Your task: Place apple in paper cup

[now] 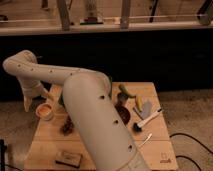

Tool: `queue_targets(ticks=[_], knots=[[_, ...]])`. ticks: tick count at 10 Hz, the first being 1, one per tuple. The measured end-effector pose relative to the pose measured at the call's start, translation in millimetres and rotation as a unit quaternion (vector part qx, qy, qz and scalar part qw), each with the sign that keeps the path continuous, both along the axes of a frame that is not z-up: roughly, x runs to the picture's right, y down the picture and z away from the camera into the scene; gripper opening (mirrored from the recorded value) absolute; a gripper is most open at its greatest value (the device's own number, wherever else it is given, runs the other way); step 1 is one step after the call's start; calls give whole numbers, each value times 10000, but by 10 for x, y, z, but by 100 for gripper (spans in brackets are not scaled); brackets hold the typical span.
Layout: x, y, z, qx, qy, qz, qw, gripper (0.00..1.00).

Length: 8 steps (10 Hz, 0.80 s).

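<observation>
- The apple shows as a yellowish-orange round filling the mouth of the paper cup, so it appears to be seated inside, near the left edge of the bench.
- I judge it firm, smooth and light. It is round enough to roll if nudged out, and about as wide as the cup's mouth, so the fit is snug.
- If it needed a fresh hold, the exposed top is the only part open to grasp; its sides are hidden by the cup wall.
- The cup looks thin and light, likely to tip or crush under a sideways push, so any contact should come from above.
- The end effector hangs just left of the cup, apart from it as far as I can see. Nothing shows in it, and it is fairly wide open.
- The arm reaches across the bench and hides much of its middle.
</observation>
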<state>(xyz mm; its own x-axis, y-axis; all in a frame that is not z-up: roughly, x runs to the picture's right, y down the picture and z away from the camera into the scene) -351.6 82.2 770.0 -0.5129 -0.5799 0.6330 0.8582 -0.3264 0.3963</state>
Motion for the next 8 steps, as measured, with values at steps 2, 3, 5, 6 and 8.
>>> queue_targets(ticks=[2,3,5,6,8], knots=[[9,-2,-9,31,-8,-9,10000,75],[6,2,-13,61,-23,-23,10000,75],[11,-1,-24,110,-54,-26,9999,75],[16,-5,-33,157,-91,-22,9998,75],[29,-10,-45,208,-127,-29,9997,75]])
